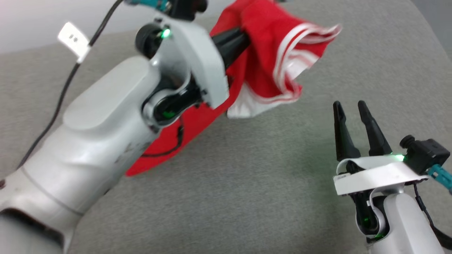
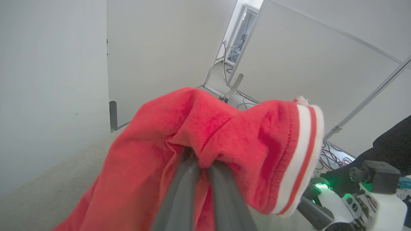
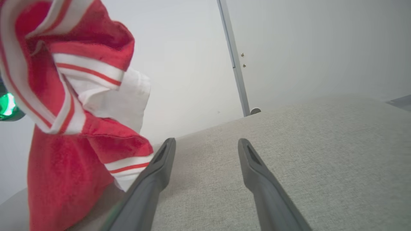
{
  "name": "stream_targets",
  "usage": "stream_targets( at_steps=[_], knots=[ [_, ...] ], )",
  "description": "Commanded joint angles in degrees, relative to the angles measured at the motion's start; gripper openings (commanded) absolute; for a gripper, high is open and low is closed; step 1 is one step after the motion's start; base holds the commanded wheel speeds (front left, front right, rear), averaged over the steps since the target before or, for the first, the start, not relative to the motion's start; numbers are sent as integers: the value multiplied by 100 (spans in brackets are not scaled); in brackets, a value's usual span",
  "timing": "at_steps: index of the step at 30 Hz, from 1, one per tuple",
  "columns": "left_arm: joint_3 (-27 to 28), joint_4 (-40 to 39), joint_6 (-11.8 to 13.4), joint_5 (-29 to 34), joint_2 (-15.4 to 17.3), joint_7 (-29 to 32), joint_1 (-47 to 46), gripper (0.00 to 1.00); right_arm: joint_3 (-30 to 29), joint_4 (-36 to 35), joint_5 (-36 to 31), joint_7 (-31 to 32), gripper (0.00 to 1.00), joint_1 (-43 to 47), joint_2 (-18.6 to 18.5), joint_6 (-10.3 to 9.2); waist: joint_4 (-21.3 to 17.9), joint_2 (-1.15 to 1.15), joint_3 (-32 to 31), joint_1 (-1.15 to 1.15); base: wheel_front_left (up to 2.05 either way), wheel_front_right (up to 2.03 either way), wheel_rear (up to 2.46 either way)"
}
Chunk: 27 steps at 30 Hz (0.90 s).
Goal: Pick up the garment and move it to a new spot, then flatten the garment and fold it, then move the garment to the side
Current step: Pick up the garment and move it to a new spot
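Red garment [image 1: 265, 60] is hanging bunched at 12 o'clock of your head view, over the grey counter [image 1: 247, 183]. Your left gripper [image 1: 243, 39] is clenching its jaws on the red cloth. Your right gripper [image 1: 349, 105], at 4 o'clock, is hovering with jaws spread, apart from the garment.

The red jersey [image 1: 263, 56] hangs bunched and crumpled above the grey desk [image 1: 247, 176], pinched at a fold of its red cloth by the left pincer [image 2: 200, 162]. White-and-red striped trim and a white sleeve droop on one side. Its long red tail slants down toward the desk.
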Motion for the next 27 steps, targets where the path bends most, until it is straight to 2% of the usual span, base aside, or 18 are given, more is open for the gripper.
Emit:
stream_targets(
  at_steps=[1,6,12,16,19,27],
  knots=[
    [-76,162,-12,82,-71,-125,-132,0,8,-44,133,-6,100,-84,19,-6,-435,0,407,0,0,0,0],
    [-443,639,-12,62,-111,-438,-197,0,-27,-109,408,-6,100,-163,21,-6,-687,0,652,0,0,0,0],
    [-1027,1095,-12,-70,221,-377,-96,0,-80,-151,588,-6,100,-140,21,-6,-808,0,772,0,0,0,0],
    [-1422,1257,-11,-5,431,-103,-187,0,-63,-163,649,-6,100,-151,23,-6,-828,0,814,0,0,0,0],
    [-1527,1310,-12,-6,464,-18,-202,0,-47,-169,677,-6,100,-175,20,-6,-833,0,833,0,0,0,0],
    [-1753,1569,-4,992,499,740,-107,0,82,-252,803,-6,100,-292,21,-6,-945,0,1033,0,0,0,0]
  ],
)
